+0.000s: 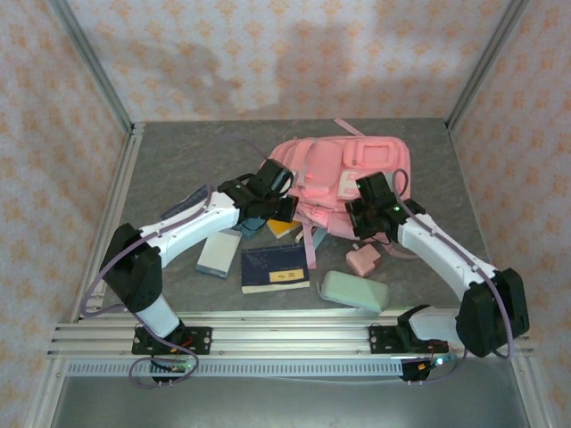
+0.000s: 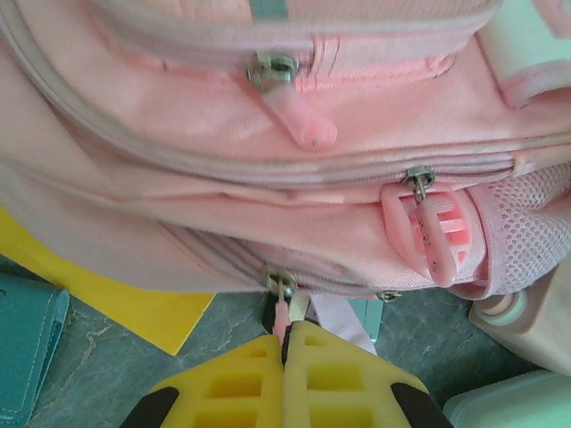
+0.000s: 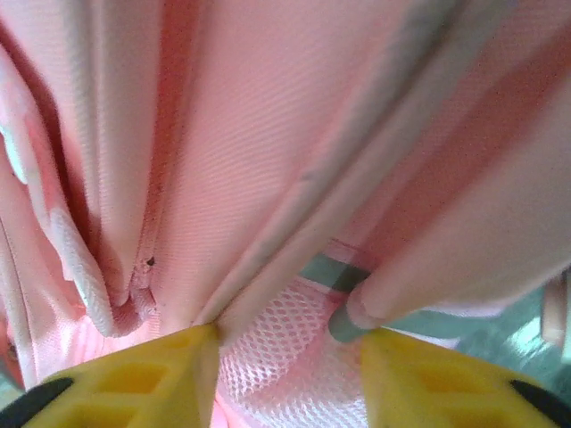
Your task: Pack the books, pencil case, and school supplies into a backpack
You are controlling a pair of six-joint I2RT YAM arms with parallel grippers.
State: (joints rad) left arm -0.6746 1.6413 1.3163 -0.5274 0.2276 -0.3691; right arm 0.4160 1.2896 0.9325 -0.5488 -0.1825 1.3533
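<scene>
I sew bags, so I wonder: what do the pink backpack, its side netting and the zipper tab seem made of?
The backpack: matte woven cloth, likely polyester; fine weave and stitched seams show. Its side netting: open mesh with holes. The zipper tab: smooth, glossy, probably soft rubber or plastic.

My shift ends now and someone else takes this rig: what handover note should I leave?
Left gripper: shut on a zipper pull of the backpack.
Right gripper: jaws apart against backpack fabric, no firm grip visible.
On the table, unpacked: navy book, pale blue-grey book, mint pencil case, pink gadget. The orange-yellow book lies partly under the backpack.
Done: nothing visibly packed.
Left: open the zipper, load everything.
</scene>
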